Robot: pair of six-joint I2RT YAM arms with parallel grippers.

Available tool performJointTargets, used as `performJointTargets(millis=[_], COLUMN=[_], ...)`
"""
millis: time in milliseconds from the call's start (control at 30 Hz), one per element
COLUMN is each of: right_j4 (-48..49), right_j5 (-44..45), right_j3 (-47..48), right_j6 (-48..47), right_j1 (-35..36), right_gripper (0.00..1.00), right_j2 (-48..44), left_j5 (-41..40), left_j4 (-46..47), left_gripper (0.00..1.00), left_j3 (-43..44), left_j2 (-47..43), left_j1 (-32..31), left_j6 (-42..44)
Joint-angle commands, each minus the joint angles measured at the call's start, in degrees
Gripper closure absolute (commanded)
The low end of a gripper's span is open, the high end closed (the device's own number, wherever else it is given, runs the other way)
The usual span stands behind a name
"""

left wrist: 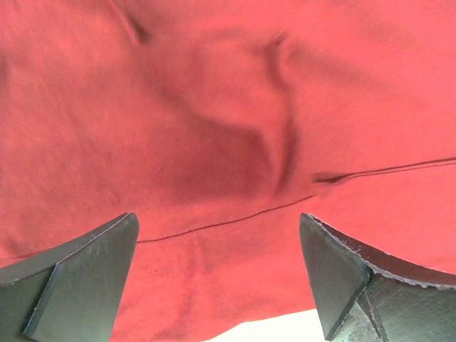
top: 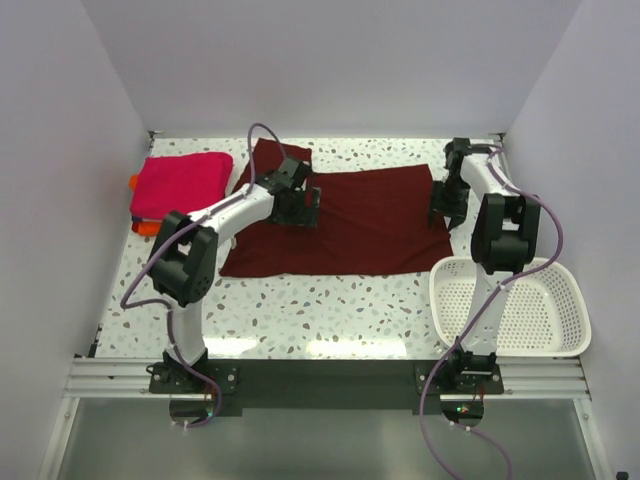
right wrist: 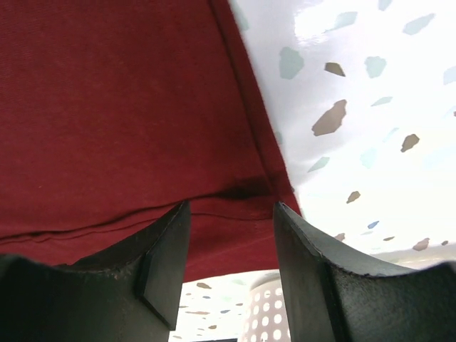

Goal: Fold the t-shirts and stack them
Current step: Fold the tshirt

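The tabletop (top: 330, 300) is white with small coloured speckles and shines a little under the light. Pale, plain walls (top: 330, 60) close it on the left, at the back and on the right. Along the near edge runs a metal rail (top: 330, 375) where both arms are fixed.

The maroon t-shirt (top: 370, 225) lies spread out in the middle of the far half. Its upper left part reaches close to the back wall, and its right edge ends near the right arm. The pink t-shirt (top: 180, 180) is folded and lies on top of the orange t-shirt (top: 145, 228) in the far left corner, just beside the maroon one. The white basket (top: 570, 300) sits at the right side, near the front.

The left gripper (top: 300, 205) is low over the left part of the maroon cloth. Its fingers (left wrist: 85, 278) are spread very wide and hold nothing; wrinkled cloth lies flat under them. The right gripper (top: 445, 205) is at the right edge of the same shirt. Its fingers (right wrist: 164, 256) are about half apart, the hem is seen in the gap, and the cloth is not pinched.

Bare tabletop remains in front of the maroon shirt, between it and the rail, and a narrow strip remains on its right.
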Motion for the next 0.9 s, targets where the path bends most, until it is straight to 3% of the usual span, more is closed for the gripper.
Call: performJointTargets(millis=[0, 467, 667, 867], right_j4=[-1.78, -1.17, 0.68, 1.83], right_j5=[3.01, 4.16, 0.03, -4.37], right_j3=[0.81, -3.06, -5.43, -5.7], right_j6=[-0.31, -1.28, -0.31, 0.48], right_j1=[-0.11, -0.37, -1.25, -1.34], right_gripper=[0.47, 0.48, 0.47, 0.59], right_j2=[-0.92, -1.96, -2.94, -3.12], left_j5=[1.49, 1.58, 1.84, 2.02], left_j4=[3.81, 5.58, 5.94, 5.94], left_gripper=[0.0, 0.0, 0.0, 0.0], left_j3=[-4.71, -11.57, -12.8, -12.45], left_j2=[-0.13, 3.22, 3.04, 3.13], left_j1=[1.3, 5.52, 6.05, 6.14], left_j6=[-3.24, -4.29, -4.29, -4.12])
